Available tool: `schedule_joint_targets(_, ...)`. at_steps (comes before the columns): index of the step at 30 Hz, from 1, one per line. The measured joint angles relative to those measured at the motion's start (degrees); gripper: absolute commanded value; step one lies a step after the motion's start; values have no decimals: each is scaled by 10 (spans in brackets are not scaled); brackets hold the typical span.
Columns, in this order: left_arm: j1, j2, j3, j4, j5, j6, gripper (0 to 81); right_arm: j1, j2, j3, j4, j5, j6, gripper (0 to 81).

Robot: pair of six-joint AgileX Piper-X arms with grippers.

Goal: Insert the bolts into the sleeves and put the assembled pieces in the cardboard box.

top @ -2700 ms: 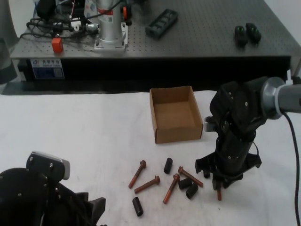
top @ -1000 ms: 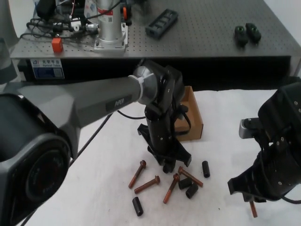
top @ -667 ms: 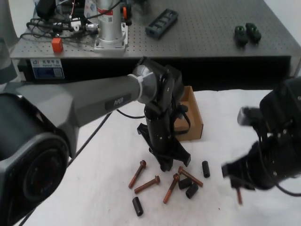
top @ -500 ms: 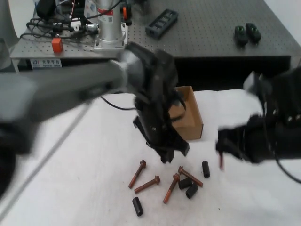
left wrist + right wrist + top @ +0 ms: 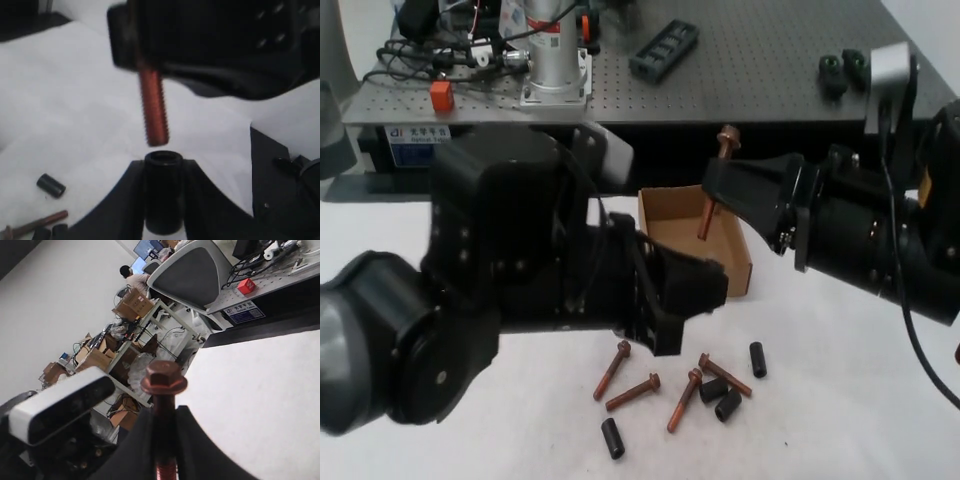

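Black sleeve [image 5: 162,200] gripped by left tool [image 5: 163,172] (bolt [image 5: 152,110] overhead)

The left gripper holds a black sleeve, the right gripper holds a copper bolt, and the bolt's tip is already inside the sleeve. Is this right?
Not the last part. The left wrist view shows the tip of the bolt just above the mouth of the sleeve, not yet inside. The left gripper does hold the black sleeve and the right gripper the copper bolt.
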Motion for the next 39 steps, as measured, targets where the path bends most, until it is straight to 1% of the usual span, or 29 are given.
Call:
schedule_joint_targets(3, 0, 0, 3, 0, -11, -5, 7, 0, 0, 1, 6, 0, -4, 37)
schedule_joint_targets(11, 0, 0, 4, 1, -25, -8, 7, 0, 0, 1, 29, 8, -47, 37)
schedule_joint_targets(15, 2, 0, 4, 2, -26, -8, 7, 0, 0, 1, 29, 8, -50, 37)
schedule_joint_targets(21, 3, 0, 4, 11, -51, -7, 7, 0, 0, 1, 32, 10, -63, 37)
schedule_joint_targets(29, 3, 0, 4, 21, -52, 5, 7, -1, 0, 1, 49, 0, -65, 37)
schedule_joint_targets(32, 3, 0, 4, 27, -52, 17, 7, -1, 0, 1, 56, -4, -65, 37)
schedule_joint_targets(39, 3, 0, 7, 31, -52, 98, 7, -1, 0, 1, 79, -20, -86, 37)
